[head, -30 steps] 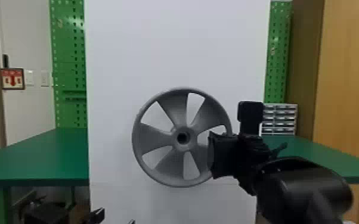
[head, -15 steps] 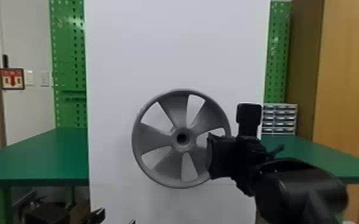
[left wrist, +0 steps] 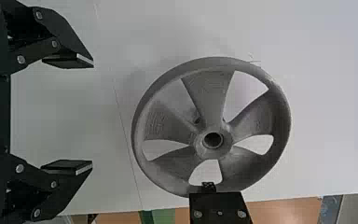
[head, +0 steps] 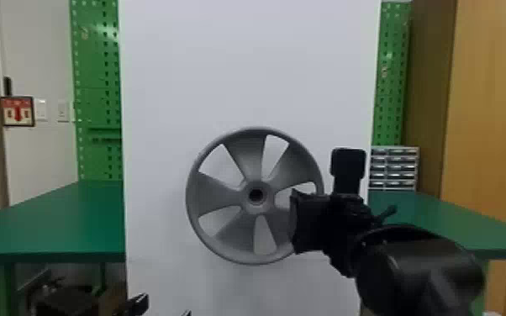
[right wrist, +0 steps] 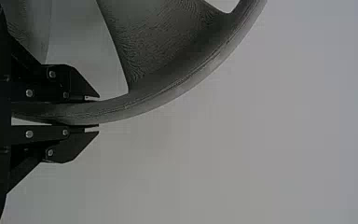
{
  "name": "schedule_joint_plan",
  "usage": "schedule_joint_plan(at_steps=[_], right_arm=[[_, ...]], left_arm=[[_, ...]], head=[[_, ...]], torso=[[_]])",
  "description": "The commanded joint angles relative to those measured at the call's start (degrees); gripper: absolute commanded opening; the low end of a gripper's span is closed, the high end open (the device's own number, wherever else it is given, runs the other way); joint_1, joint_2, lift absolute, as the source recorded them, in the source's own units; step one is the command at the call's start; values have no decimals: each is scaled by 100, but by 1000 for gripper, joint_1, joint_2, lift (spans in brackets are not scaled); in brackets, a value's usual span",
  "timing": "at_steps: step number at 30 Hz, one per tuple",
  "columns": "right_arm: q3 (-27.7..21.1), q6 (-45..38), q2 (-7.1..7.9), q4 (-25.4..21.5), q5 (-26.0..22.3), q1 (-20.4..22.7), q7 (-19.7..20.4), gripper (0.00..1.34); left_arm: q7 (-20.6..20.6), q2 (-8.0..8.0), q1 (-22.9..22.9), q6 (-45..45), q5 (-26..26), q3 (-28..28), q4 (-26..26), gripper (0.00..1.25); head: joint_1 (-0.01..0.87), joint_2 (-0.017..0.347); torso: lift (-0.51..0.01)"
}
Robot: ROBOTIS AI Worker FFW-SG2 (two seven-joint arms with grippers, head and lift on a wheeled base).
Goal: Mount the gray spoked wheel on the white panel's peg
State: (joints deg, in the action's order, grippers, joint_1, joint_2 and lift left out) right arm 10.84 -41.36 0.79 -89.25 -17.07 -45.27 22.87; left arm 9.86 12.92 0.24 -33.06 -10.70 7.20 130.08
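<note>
Black and empty, its fingers spread wide, the left hand (left wrist: 92, 113) is held low before the white panel (head: 239, 75). Farther right, the gray wheel (head: 231, 193) is held upright in front of the panel, and its rim (right wrist: 168, 98) is pinched between the closed fingers of the right hand (right wrist: 99, 113). Mounting seems to be in hand; whether the peg has been entered cannot be told. Next, the hub (head: 246, 195) should be aligned and pressed straight on before release.
</note>
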Motion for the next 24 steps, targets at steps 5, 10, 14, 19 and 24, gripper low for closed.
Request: schedule_joint_plan(at_steps=[5, 10, 14, 19, 24], right_arm=[[-11, 313, -35, 277, -42, -25, 218, 157], [-20, 497, -70, 549, -77, -78, 341, 157], [-64, 656, -61, 699, -86, -87, 359, 157], [-73, 849, -70, 875, -104, -122, 464, 157], [-55, 1060, -84, 971, -227, -131, 702, 157]], left_arm=[[-1, 0, -6, -7, -2, -8, 0, 767], [-1, 9, -24, 2, -11, 9, 0, 767], [-1, 18, -24, -7, -2, 9, 0, 767], [-1, 18, -41, -7, -2, 18, 0, 767], [-1, 35, -50, -7, -11, 27, 0, 767]], head=[[123, -8], [123, -8], [123, -8], [123, -8], [123, -8]], torso=[[-406], [-406], [-406], [-406], [-406]])
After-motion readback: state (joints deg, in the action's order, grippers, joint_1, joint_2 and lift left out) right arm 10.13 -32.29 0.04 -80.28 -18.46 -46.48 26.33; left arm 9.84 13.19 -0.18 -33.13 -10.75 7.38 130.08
